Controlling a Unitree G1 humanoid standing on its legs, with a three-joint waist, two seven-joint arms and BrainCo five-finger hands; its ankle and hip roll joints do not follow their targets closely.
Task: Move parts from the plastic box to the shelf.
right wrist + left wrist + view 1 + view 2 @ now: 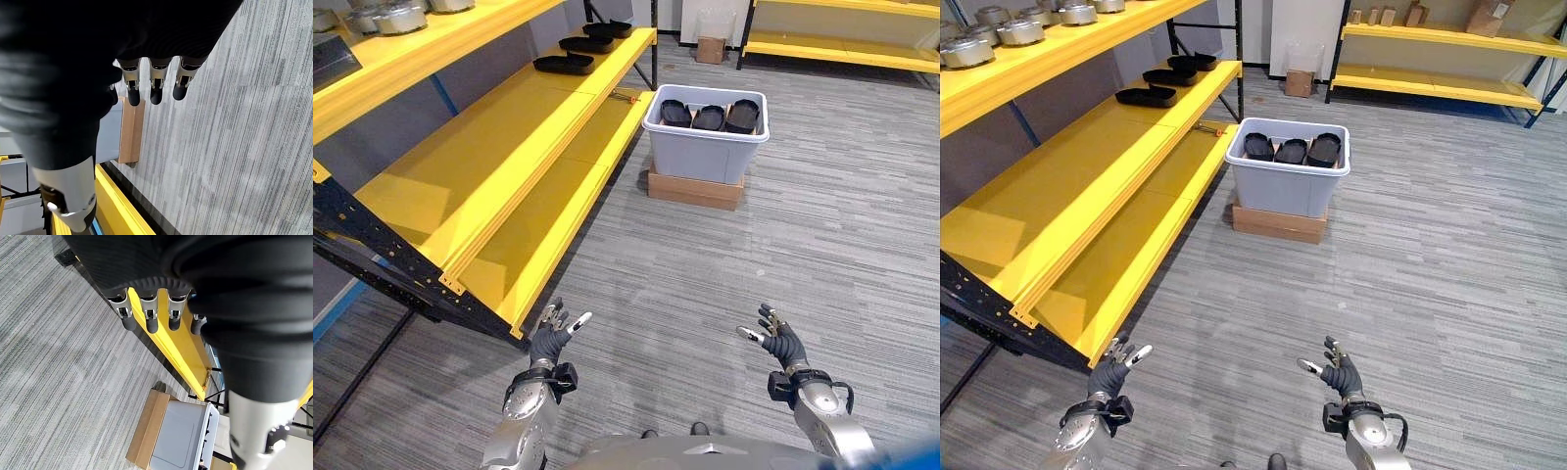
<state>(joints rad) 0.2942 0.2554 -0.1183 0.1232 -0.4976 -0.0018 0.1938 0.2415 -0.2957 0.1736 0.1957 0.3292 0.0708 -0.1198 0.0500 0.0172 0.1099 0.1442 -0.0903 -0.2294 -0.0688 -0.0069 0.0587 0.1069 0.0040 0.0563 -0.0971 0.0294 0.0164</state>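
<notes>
A pale grey plastic box (705, 147) stands on a flat cardboard carton (694, 188) on the carpet ahead. Three black parts (709, 117) lie side by side inside it. More black parts (564, 65) rest at the far end of the yellow shelf (480, 166) on my left. My left hand (551, 338) is low near the shelf's front corner, open and holding nothing. My right hand (777, 339) hovers over the carpet at the same height, open and empty. Both hands are well short of the box.
An upper yellow shelf level (401, 44) carries several grey metal parts (396, 17). A second yellow rack (842, 39) stands at the back right, with a small cardboard box (711, 49) on the floor beside it. Grey carpet (822, 225) stretches between me and the box.
</notes>
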